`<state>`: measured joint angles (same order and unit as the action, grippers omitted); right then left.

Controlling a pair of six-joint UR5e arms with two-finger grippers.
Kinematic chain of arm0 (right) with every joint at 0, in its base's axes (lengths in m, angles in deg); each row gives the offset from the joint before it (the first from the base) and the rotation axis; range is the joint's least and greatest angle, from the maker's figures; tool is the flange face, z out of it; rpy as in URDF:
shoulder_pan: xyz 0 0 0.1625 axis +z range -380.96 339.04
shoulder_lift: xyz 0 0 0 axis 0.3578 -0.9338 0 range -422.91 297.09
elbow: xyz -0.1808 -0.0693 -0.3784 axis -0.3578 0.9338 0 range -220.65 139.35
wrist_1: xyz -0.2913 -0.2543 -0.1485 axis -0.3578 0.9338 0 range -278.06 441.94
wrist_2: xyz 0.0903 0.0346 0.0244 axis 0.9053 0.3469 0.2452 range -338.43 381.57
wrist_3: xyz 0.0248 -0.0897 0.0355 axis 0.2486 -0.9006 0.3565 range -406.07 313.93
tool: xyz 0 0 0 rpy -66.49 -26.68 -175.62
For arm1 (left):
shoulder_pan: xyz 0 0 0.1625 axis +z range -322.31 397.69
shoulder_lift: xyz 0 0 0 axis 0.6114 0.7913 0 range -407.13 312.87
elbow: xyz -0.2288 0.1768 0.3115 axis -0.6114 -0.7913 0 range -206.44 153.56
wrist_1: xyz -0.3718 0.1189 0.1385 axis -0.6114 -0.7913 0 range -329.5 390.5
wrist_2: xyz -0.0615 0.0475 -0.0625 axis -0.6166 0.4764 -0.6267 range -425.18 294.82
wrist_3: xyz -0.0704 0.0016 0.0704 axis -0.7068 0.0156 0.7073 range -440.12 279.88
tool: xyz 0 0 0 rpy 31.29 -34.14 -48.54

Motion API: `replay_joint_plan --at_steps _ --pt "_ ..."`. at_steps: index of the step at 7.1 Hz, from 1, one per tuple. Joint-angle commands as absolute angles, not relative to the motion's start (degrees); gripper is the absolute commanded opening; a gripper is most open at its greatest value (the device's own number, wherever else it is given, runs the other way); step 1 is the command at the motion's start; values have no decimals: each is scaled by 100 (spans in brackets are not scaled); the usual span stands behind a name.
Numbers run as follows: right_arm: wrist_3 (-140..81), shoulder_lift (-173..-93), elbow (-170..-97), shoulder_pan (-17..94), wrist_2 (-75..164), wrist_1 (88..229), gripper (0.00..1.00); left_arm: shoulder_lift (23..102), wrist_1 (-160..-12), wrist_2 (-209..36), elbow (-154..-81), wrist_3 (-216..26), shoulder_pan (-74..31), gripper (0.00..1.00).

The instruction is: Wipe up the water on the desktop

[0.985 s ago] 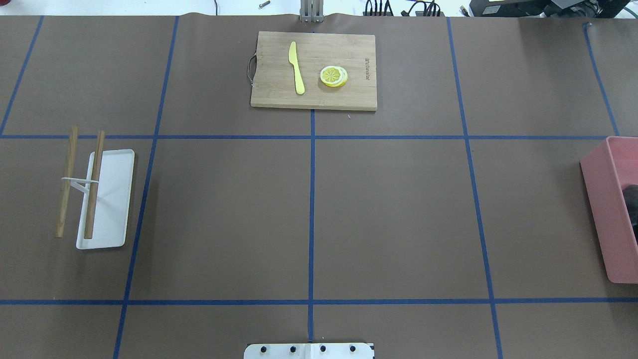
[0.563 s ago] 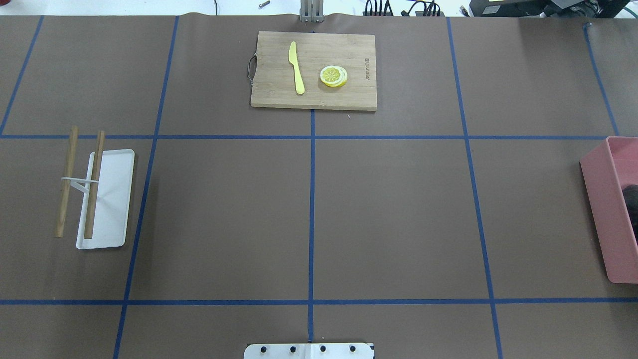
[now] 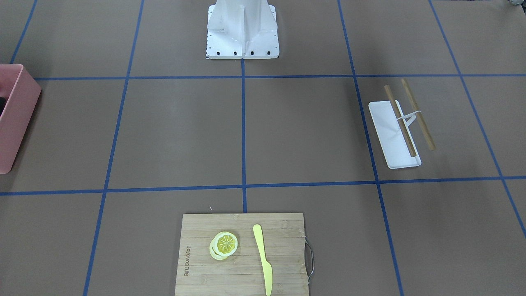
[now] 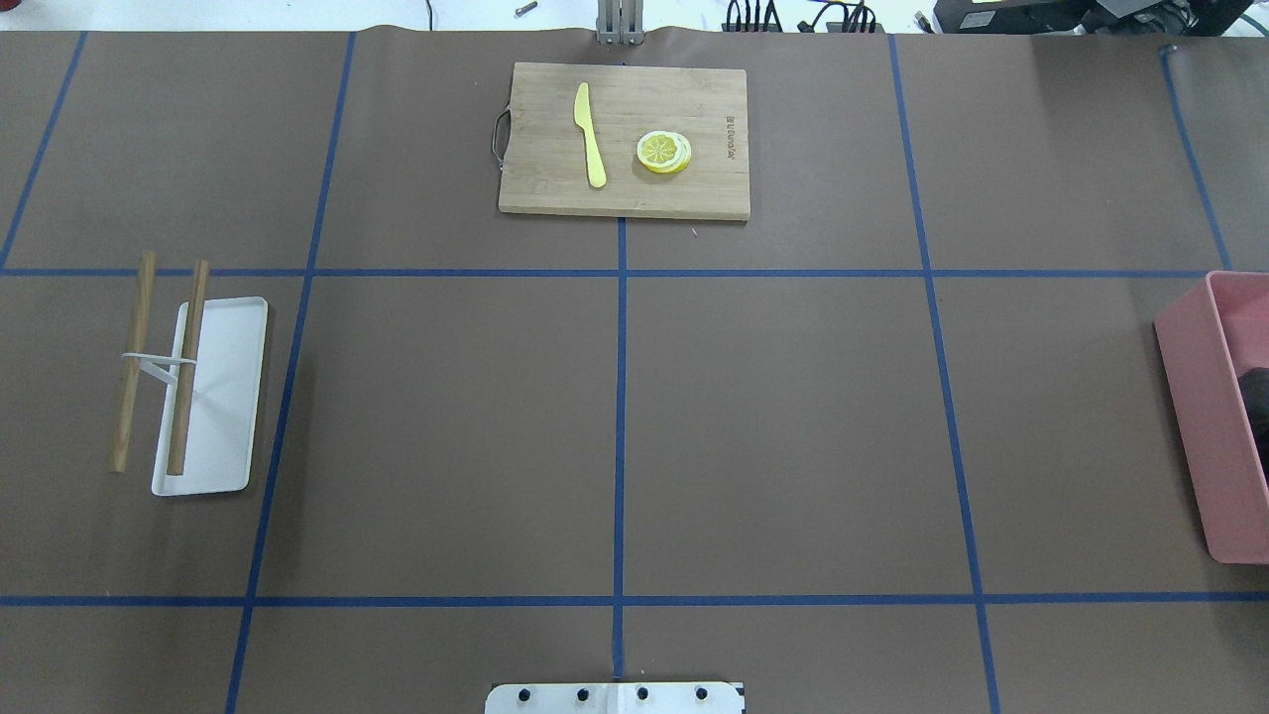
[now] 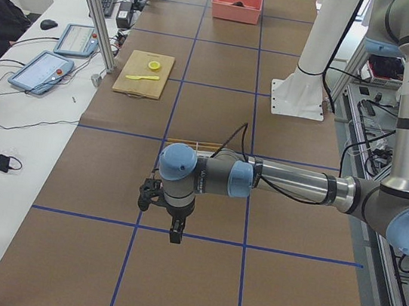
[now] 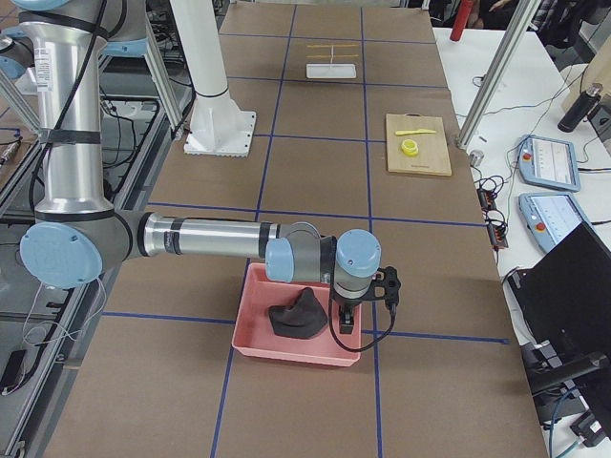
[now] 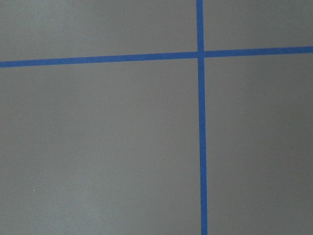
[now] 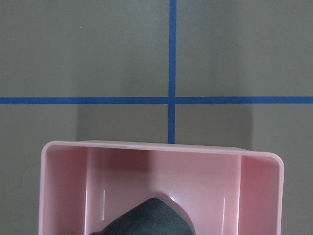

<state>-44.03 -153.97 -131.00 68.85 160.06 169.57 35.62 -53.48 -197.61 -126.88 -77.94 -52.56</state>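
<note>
The desktop [image 4: 793,426] is a flat brown surface with blue tape lines; I see no water on it in any view. My left gripper [image 5: 175,234] shows only in the exterior left view, pointing down over bare desktop [image 7: 98,147] near a tape crossing; I cannot tell whether it is open or shut. My right gripper [image 6: 346,324] shows only in the exterior right view, hanging over a pink bin [image 6: 286,351] beside a dark grey cloth [image 6: 298,317]; I cannot tell its state either. The right wrist view shows the bin's rim [image 8: 161,149] and the cloth [image 8: 151,218] below.
A bamboo cutting board [image 4: 625,193] with a yellow knife [image 4: 591,134] and lemon slices [image 4: 663,152] lies at the far middle. A white tray [image 4: 223,397] with two wooden sticks [image 4: 186,367] lies at the left. The pink bin [image 4: 1205,426] sits at the right edge.
</note>
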Motion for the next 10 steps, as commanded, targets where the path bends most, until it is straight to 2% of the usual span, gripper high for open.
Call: replay_joint_plan --at_steps 1,4,10 --pt "-4369 -15396 -12986 6886 16018 16956 100 3496 -5352 -19877 -12655 -7801 -5266 98" --pt "-4361 -15379 -13056 6886 16035 16956 100 3514 -6016 -19877 -12209 -8080 -5257 98" --pt "-4361 -15492 -13293 7018 16325 17027 100 3593 -6099 -19886 -12303 -8196 -5257 98"
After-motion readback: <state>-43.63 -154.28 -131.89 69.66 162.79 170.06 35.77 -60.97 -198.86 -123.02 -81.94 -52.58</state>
